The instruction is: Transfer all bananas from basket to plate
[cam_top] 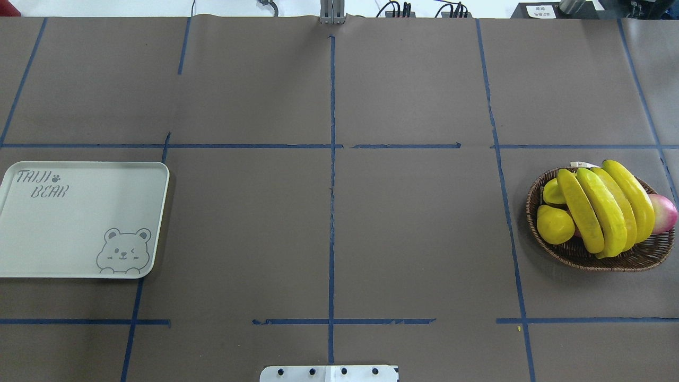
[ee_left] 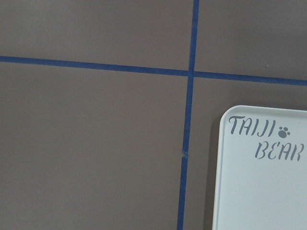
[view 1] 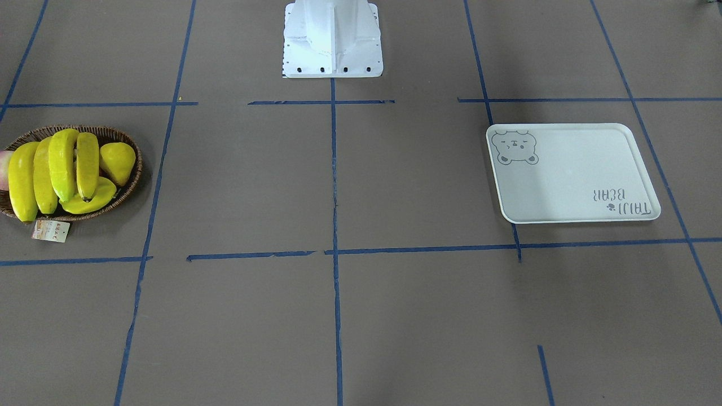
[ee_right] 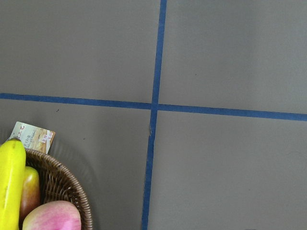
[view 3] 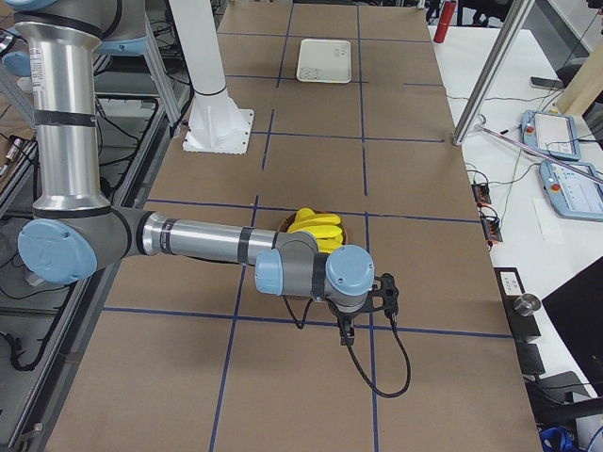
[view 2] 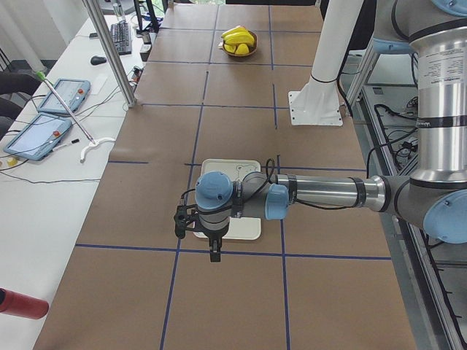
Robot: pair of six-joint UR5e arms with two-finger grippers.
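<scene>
Several yellow bananas (cam_top: 604, 209) (view 1: 56, 169) lie piled in the dark woven basket (cam_top: 628, 261) (view 1: 133, 181) at the table's right end. The pale plate (cam_top: 79, 223) (view 1: 569, 175) with the bear print lies bare at the left end. The left gripper (view 2: 213, 251) hangs high above the plate (view 2: 246, 170); I cannot tell whether it is open or shut. The right gripper (view 3: 346, 331) hangs high beside the basket's bananas (view 3: 316, 226), its state equally unclear. The left wrist view shows the plate's lettered corner (ee_left: 259, 191). The right wrist view catches the basket's rim (ee_right: 62, 184) and one banana (ee_right: 10, 182).
A yellow pear (cam_top: 554, 225) and a pink fruit (cam_top: 664, 212) share the basket, and a paper tag (view 1: 51, 230) hangs off its rim. The robot's white base (view 1: 333, 39) stands at mid-table. Beyond the table edge are poles, tablets (view 2: 62, 95) and a red cylinder (view 2: 22, 302).
</scene>
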